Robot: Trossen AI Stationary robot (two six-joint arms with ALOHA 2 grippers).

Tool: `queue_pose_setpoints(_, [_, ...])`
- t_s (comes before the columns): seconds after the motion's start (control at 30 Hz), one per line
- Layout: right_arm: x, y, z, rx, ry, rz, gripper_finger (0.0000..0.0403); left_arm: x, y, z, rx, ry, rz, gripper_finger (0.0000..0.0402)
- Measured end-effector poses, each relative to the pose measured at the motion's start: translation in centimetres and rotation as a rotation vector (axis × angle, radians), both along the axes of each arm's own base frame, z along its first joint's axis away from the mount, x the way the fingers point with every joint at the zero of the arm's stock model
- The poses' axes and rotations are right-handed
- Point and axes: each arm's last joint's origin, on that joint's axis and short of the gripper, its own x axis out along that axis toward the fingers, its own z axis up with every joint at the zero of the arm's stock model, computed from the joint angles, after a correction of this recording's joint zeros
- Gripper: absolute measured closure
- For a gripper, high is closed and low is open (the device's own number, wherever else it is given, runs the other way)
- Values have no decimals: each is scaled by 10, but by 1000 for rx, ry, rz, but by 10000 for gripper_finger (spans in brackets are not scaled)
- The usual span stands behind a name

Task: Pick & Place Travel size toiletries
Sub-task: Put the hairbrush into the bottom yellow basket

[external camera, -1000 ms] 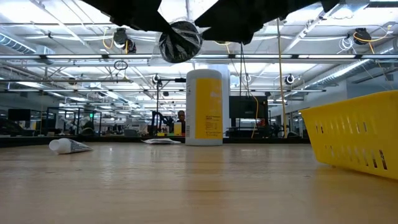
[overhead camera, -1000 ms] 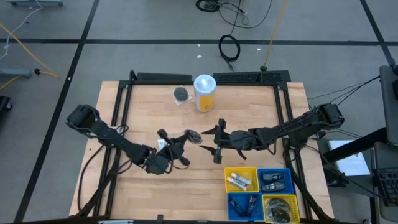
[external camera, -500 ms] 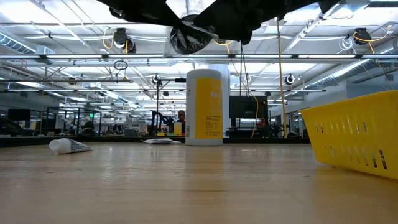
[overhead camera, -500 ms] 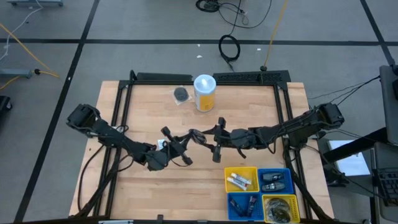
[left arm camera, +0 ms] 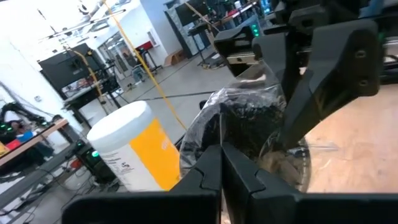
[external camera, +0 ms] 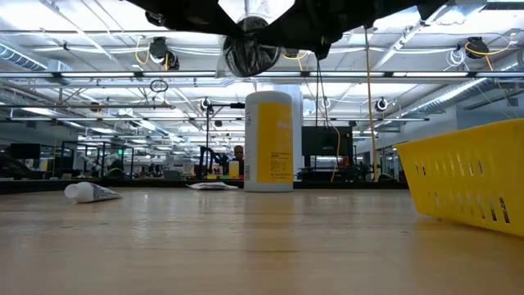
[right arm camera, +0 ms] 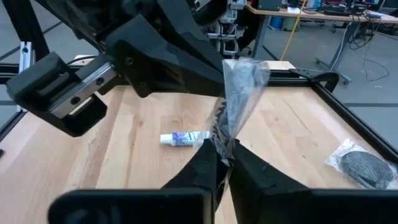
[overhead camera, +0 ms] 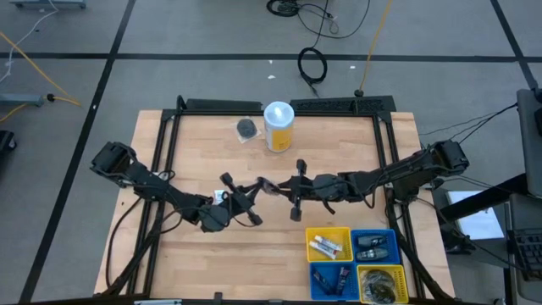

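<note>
Above mid-desk, left hand and right hand both pinch one clear packet aloft.

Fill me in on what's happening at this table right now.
Both arms meet above the middle of the table, each with its tool shut on one clear packet with something dark inside: the left tool and the right tool grip it together in mid-air, like a handover. A white tube lies on the wood, another packet sits beside the canister, and the bins hold sorted toiletries.
</note>
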Motion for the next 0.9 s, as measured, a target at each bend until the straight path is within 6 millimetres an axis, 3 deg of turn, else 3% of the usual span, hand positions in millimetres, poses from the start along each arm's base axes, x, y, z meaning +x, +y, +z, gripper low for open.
queue_pose_setpoints(0.33, [0, -2, -1, 0, 12, -1, 397, 0, -1, 0, -19, -9, -38, 370])
queue_pose_setpoints(0.57, [-3, -2, -1, -10, 49, 4, 401, -4, -11, 1, -12, -18, -25, 326])
queue_pose_setpoints(0.77, [-19, -2, 3, -44, 153, 25, 402, -14, -18, 17, -23, -64, -8, 289])
queue_pose_setpoints(0.9, [-41, 3, 9, -65, 273, 50, 402, -18, -22, 20, -20, -68, 4, 275])
